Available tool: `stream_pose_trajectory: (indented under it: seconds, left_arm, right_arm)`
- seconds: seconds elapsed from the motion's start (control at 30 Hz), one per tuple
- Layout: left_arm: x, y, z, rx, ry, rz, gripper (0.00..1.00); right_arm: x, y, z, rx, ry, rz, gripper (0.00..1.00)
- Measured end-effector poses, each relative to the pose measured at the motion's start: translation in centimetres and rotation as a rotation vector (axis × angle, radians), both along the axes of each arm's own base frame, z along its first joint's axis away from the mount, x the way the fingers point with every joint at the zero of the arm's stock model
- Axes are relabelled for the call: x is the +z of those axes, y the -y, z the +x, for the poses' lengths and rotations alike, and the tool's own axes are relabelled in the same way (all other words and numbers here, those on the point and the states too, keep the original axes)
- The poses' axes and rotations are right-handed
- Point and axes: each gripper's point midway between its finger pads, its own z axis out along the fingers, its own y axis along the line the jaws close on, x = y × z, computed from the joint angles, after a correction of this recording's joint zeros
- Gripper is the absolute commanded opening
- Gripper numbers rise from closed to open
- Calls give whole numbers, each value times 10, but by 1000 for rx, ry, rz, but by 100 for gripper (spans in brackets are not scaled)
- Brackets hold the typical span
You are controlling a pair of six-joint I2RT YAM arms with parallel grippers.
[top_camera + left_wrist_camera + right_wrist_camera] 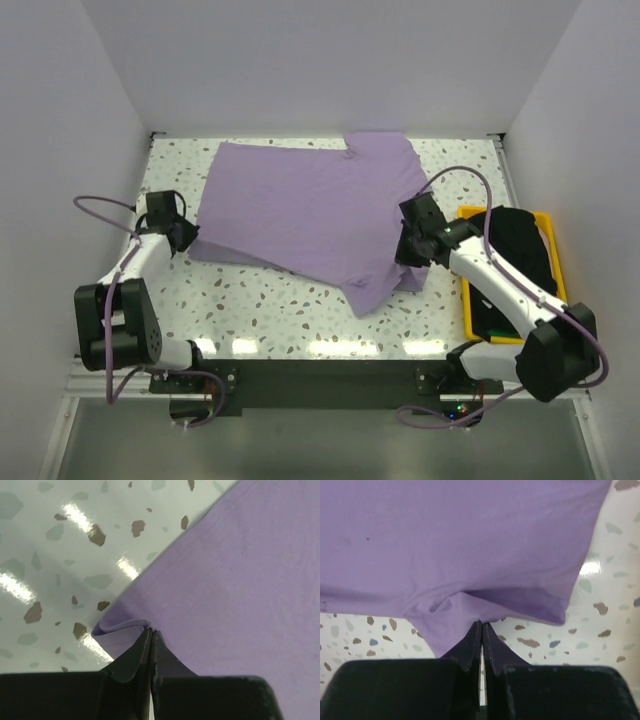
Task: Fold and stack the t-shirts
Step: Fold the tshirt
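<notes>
Yellow plastic comes first on the near right, where we see the bin (pixel 556 262) beside the right arm's base. It holds the black t-shirt (pixel 522 240), bunched in its far half. The near end is dark with a green trace we cannot identify, and the right arm crosses over the bin's left wall. Slightly farther in, the right gripper (pixel 410 256) has its fingers pressed together on a puckered fold at the right edge of the lavender t-shirt (pixel 300 212); the wrist view shows the right gripper (pixel 482 630) pinching cloth that lifts from the speckled table (pixel 270 305). Across from it, the left gripper (pixel 186 238) clamps the shirt's near-left corner, and the wrist view shows its tips (pixel 151 636) closed on a small curl of hem. Between them the lavender t-shirt lies spread mostly flat on the table, reaching the far edge.
</notes>
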Motion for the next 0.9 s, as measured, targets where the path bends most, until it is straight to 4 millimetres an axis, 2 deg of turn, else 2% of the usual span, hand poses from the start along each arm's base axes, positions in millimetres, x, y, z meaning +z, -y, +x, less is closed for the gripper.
stream_pose_trajectory:
  seconds: [0.2, 0.33, 0.43, 0.57, 0.77, 0.9]
  left_arm:
    - [4, -2, 44, -15, 2, -15, 0]
    - [2, -3, 69, -24, 0, -21, 0]
    - [2, -3, 81, -29, 3, -26, 0]
    - [5, -3, 91, -38, 10, -32, 0]
    - [13, -4, 104, -50, 28, -28, 0]
    - [18, -5, 113, -58, 44, -22, 0]
  right_arm:
    - [-5, -5, 52, -22, -7, -19, 0]
    - [-7, 0, 87, -59, -7, -1, 0]
    - [-5, 8, 106, -88, 1, 18, 0]
    - [5, 15, 122, -110, 28, 33, 0]
    - [21, 8, 142, -105, 73, 61, 0]
    - [22, 9, 150, -113, 76, 64, 0]
